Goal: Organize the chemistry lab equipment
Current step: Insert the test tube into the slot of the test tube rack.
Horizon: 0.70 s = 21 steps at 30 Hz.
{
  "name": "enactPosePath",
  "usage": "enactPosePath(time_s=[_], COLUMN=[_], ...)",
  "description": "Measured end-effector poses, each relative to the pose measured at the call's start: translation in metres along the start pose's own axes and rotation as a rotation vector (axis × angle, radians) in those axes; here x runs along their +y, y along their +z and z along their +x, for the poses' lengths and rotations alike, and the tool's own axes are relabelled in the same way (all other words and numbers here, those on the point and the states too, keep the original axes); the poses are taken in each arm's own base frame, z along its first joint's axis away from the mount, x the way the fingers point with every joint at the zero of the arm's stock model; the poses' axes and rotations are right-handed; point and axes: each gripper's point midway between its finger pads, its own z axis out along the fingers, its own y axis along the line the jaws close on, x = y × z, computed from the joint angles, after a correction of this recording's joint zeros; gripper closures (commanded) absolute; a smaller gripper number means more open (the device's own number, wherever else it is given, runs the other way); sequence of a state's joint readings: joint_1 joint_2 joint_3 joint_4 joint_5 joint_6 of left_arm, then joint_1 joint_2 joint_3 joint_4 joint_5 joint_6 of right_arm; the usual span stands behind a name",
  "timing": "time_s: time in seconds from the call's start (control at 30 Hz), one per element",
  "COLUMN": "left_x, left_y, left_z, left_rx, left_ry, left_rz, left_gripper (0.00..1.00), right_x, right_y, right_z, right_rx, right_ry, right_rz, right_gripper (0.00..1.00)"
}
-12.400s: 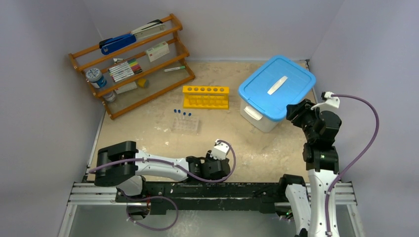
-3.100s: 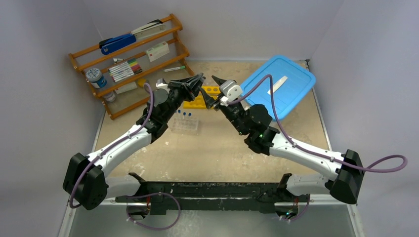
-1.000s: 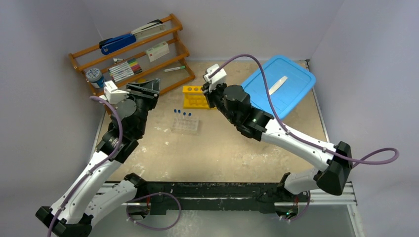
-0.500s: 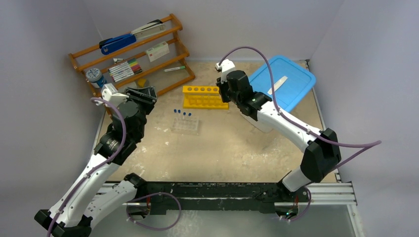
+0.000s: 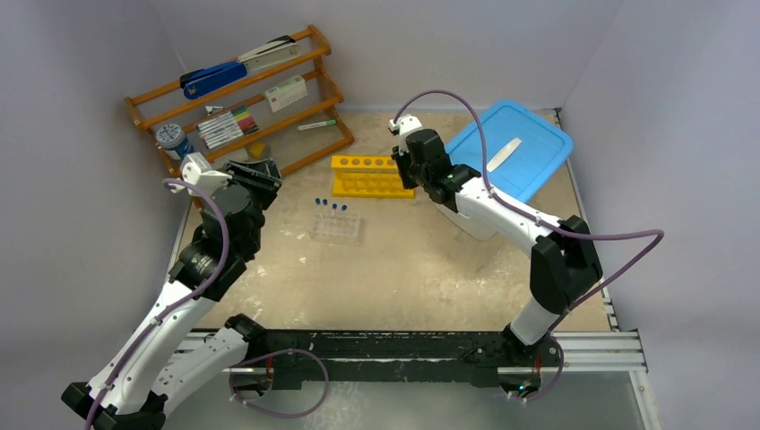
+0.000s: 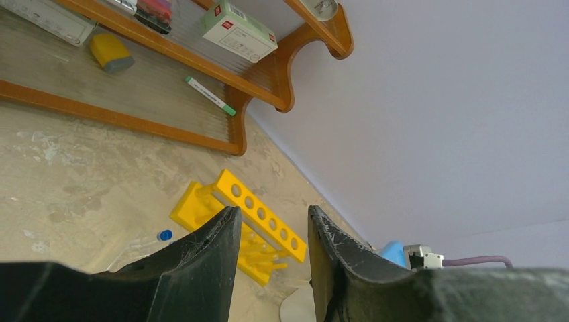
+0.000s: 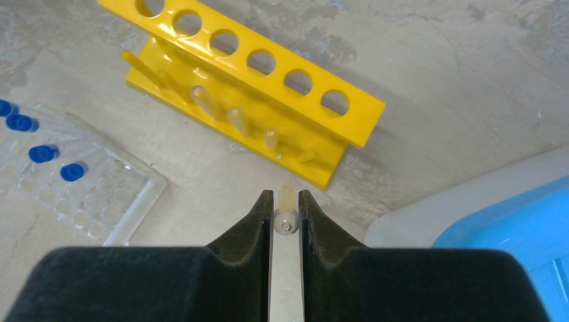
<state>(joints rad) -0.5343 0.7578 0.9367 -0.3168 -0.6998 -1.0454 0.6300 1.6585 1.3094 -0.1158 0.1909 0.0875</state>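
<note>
Change: a few seconds back both grippers met above the yellow six-hole rack (image 5: 373, 176). Since then the left gripper (image 6: 272, 215) has pulled off toward the wooden shelf (image 5: 242, 116) at the table's far left corner. The right gripper (image 7: 286, 201) has slid from the rack's middle to its right end and now sits just beside the blue-lidded box (image 5: 502, 157).

Left jaws stand apart with nothing between them. Right jaws are clamped on a small clear tube (image 7: 286, 218), held above the table (image 5: 394, 260) just off the rack's near right corner and not touching it.

Meaning, as a guess: the right arm has the tube alone, the left is out of the way, and racking the tube is the step in hand. It is not yet in a hole.

Tube axis: the wrist view shows it nearly end-on. Its long axis runs along the fingers, away from the camera and down toward the table, with the far tip leaning toward the rack. Can't tell which end is the mouth.

Rack: near the middle of the far edge, long axis parallel to that edge, holes facing up.

The clear tube tray (image 5: 337, 226) lies nearer the table's centre, with blue-capped tubes (image 5: 330, 205) standing along its far side.

Next, probably: line the tube up over a right-end hole and get it vertical first.
</note>
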Motion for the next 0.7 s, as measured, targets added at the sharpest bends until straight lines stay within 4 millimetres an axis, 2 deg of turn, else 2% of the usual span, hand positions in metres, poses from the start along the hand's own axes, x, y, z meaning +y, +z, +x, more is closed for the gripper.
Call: enactPosePath(time_s=[0.3,0.7], left_x=[0.004,0.005], left_y=[0.001,0.002], left_z=[0.0,0.0], left_rx=[-0.006,-0.01], left_ry=[0.024,0.033], left_rz=[-0.013,-0.021], left_gripper=[0.6,0.6], right_x=[-0.018,-0.016], right_y=[0.009,0.029], right_z=[0.0,0.009], right_rx=[-0.006,0.016], right_ry=[0.02,0.007], right_rz=[0.033,0.033], right_gripper=[0.87,0.87])
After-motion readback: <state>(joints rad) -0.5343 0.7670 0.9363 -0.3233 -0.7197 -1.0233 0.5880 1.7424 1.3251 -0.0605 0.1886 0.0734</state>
